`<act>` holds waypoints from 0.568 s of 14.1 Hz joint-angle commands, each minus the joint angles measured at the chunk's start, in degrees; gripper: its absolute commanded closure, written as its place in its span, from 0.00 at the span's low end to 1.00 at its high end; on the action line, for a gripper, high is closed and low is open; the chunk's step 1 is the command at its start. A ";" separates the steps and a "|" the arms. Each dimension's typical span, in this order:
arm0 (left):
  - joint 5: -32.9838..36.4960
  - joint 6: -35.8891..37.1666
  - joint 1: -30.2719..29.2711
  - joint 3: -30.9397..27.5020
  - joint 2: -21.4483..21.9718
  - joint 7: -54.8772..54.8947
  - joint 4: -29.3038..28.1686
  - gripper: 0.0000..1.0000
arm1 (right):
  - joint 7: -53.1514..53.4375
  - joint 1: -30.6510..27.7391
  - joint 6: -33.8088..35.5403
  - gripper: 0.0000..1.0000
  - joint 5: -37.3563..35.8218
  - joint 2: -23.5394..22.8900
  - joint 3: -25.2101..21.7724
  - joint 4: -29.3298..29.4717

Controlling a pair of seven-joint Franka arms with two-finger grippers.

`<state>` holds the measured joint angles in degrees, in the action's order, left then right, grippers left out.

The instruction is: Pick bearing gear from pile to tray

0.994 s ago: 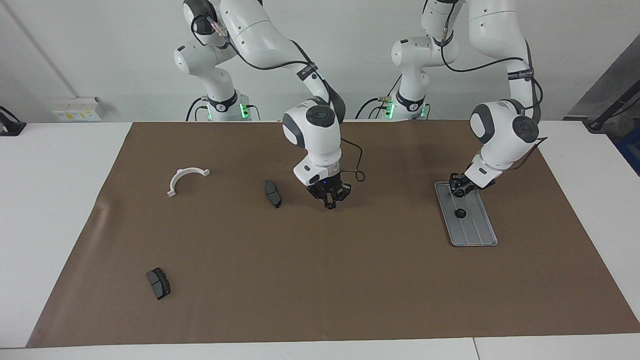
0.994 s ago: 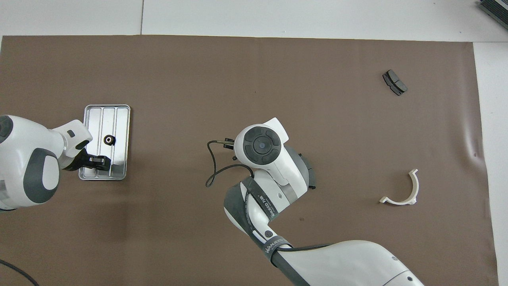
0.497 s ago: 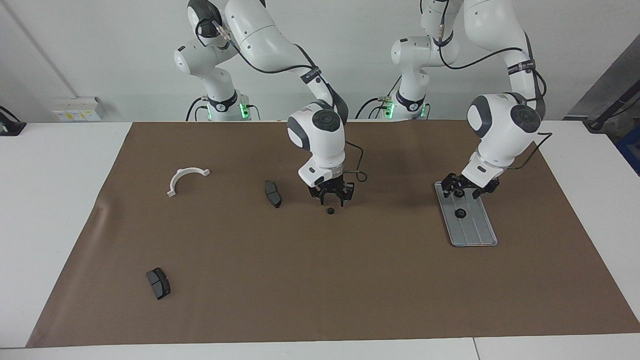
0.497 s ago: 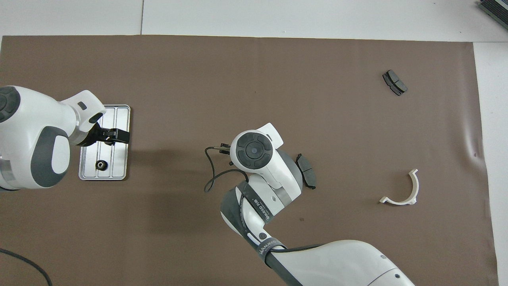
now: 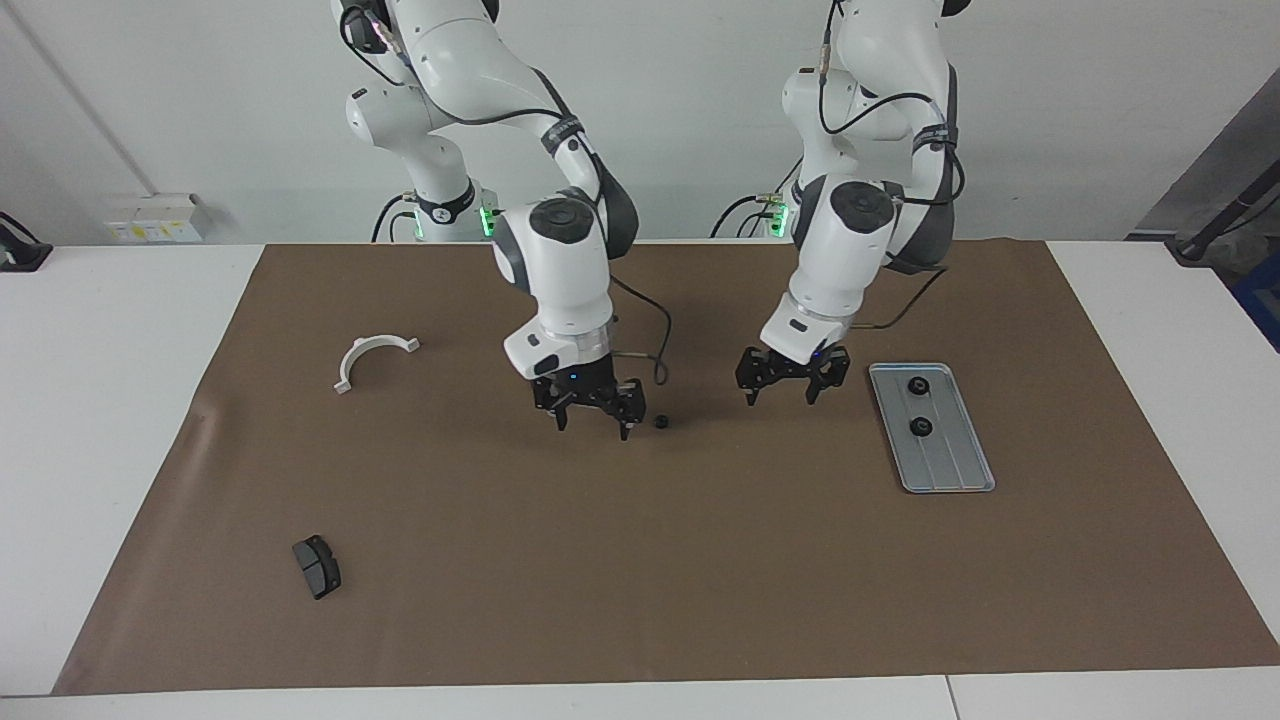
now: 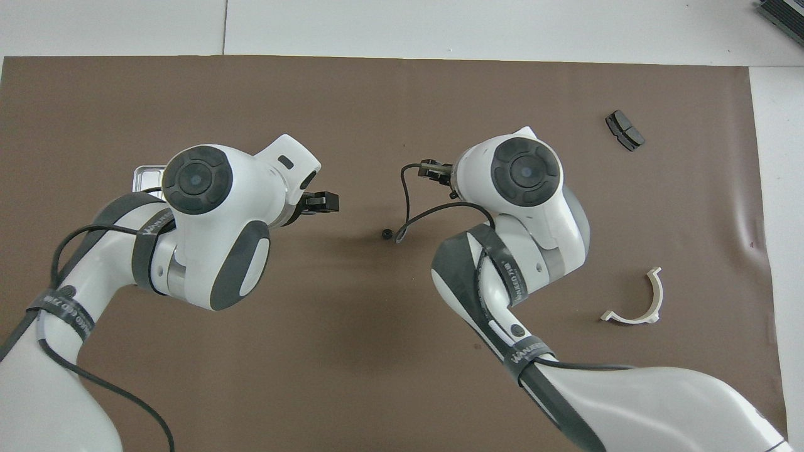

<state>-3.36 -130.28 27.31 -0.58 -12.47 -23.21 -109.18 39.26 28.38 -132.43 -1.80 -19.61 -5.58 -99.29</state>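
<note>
Facing view: I see two black rings [image 5: 915, 385] lying in the tray [image 5: 962, 470], and a third ring [image 5: 660, 423] on the mat. My right gripper [image 5: 589, 411] hangs just beside that ring, fingers apart, empty. My left gripper [image 5: 793, 379] hangs between ring and tray, fingers apart.

Overhead view: the ring [image 6: 386, 234] sits between both arms; the tray [image 6: 146, 176] is mostly covered by the left arm.

Two black gears [image 5: 915, 406] lie flat in the grooved silver tray [image 5: 965, 468] (toward the left arm's end); a third gear [image 5: 660, 423] lies on the brown mat [image 5: 640, 560].
</note>
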 commanded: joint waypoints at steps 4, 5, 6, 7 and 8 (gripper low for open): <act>0.90 4.25 8.80 -1.44 -12.48 -5.00 14.26 0.12 | -12.79 -9.64 6.12 0.00 -0.84 7.38 0.75 -0.91; 1.25 4.25 9.51 -1.44 -13.37 -5.09 15.04 0.13 | -14.28 -11.05 7.26 0.00 -0.84 8.53 0.83 -0.91; 1.77 4.16 10.56 -1.44 -14.33 -5.09 15.05 0.16 | -16.73 -12.71 9.10 0.00 -0.49 10.02 0.84 -0.91; 2.04 3.73 11.00 -1.44 -14.86 -5.09 15.05 0.17 | -19.02 -14.04 10.77 0.00 -0.05 11.42 0.84 -0.91; 2.65 3.55 11.10 -1.44 -14.87 -5.09 14.79 0.18 | -21.65 -15.70 12.62 0.00 0.22 12.74 0.84 -0.91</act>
<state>-2.47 -128.00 37.16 -0.90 -26.12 -27.51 -96.13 22.08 15.82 -122.87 -1.82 -10.26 -5.64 -99.19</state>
